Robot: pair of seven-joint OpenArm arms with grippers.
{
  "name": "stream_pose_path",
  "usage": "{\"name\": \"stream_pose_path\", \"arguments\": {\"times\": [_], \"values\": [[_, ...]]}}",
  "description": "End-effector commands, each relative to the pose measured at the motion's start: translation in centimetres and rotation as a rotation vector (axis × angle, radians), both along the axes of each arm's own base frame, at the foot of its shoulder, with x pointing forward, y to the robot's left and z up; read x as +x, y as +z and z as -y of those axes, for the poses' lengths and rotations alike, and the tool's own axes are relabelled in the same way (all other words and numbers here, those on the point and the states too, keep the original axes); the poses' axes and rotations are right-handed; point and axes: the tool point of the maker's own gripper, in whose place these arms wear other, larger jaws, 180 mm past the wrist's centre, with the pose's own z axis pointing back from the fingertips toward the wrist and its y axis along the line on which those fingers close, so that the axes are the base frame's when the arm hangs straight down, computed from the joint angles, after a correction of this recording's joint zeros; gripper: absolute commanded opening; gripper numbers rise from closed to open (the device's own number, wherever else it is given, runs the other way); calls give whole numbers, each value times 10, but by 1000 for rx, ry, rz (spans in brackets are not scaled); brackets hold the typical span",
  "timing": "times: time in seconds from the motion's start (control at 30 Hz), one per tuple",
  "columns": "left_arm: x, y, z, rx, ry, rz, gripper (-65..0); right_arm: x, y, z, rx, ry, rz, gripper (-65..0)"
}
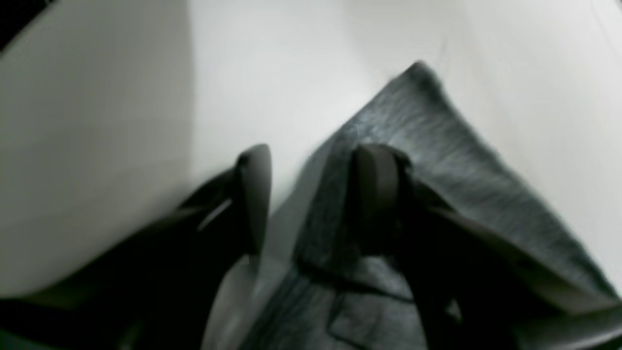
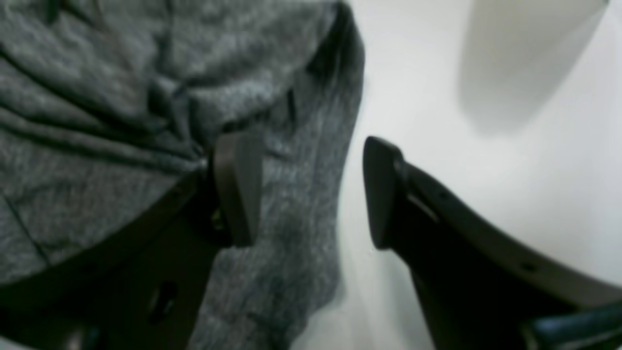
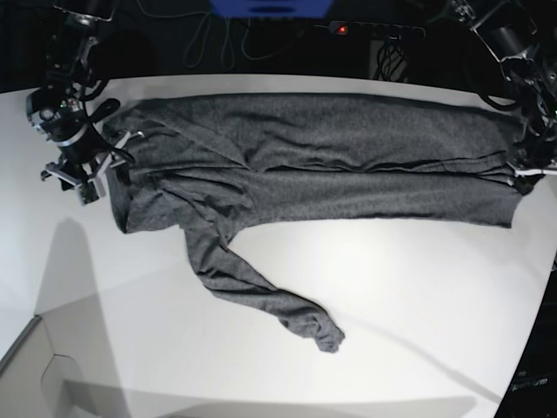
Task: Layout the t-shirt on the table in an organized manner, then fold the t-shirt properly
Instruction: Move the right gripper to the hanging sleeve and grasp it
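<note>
Grey t-shirt (image 3: 305, 165): stretched across white table (image 3: 418, 296), one sleeve trailing forward.
Left gripper (image 1: 311, 194): parted, straddling shirt edge.
Right gripper (image 2: 311, 189): parted, straddling shirt edge.

Outside both sets of jaws you have bare worktop (image 3: 392, 287), free to pass. Between them the shirt (image 3: 331, 165) covers everything, and one sleeve (image 3: 261, 292) trails forward across the open stretch.

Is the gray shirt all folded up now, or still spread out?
Spread out, not neatly folded. The dark heather-grey knit t-shirt stretches across the white table, one sleeve trailing toward the front edge.
</note>
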Motion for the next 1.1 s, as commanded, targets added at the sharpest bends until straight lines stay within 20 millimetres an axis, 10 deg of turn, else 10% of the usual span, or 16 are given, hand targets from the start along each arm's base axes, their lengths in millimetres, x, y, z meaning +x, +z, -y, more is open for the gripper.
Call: {"name": "stream_pose_path", "arguments": {"times": [0.0, 0.57, 0.83, 1.07], "values": [[6, 21, -4, 38, -6, 56, -375, 8, 14, -1, 6, 2, 53, -328], [-16, 51, -3, 101, -30, 22, -374, 102, 76, -104, 128, 198, 255, -258], [-39, 54, 19, 128, -52, 12, -374, 180, 43, -149, 240, 302, 121, -258], [-55, 56, 26, 153, -64, -8, -374, 198, 14, -176, 323, 388, 68, -258]]}}
